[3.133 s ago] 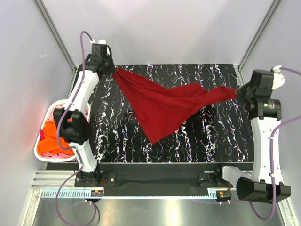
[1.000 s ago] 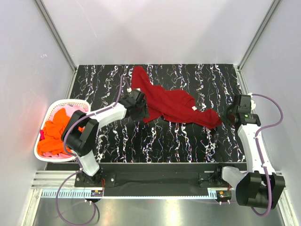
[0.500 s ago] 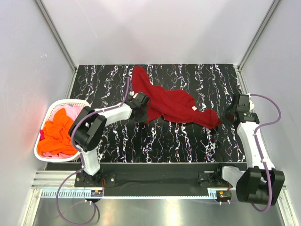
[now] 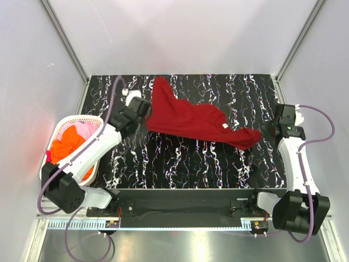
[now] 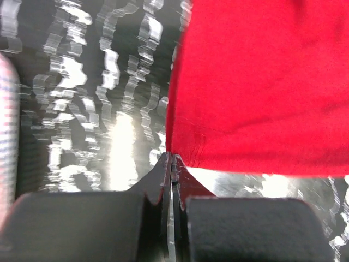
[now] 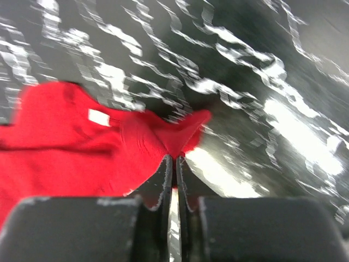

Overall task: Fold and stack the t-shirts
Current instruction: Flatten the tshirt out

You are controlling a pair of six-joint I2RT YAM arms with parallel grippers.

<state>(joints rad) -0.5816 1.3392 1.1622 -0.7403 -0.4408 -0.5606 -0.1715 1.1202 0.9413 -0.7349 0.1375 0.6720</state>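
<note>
Now our left gripper [image 5: 170, 157] and right gripper [image 6: 174, 159] pinch opposite ends of the dark red cloth t-shirt [image 4: 191, 123], apparently to spread it flat.

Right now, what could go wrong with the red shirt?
The left end effector pinches only the very edge of the shirt, and the right end effector holds just a tip, so the cloth might slip out when pulled. The shirt also lies bunched and crooked on the table, so a fold could come out messy.
</note>
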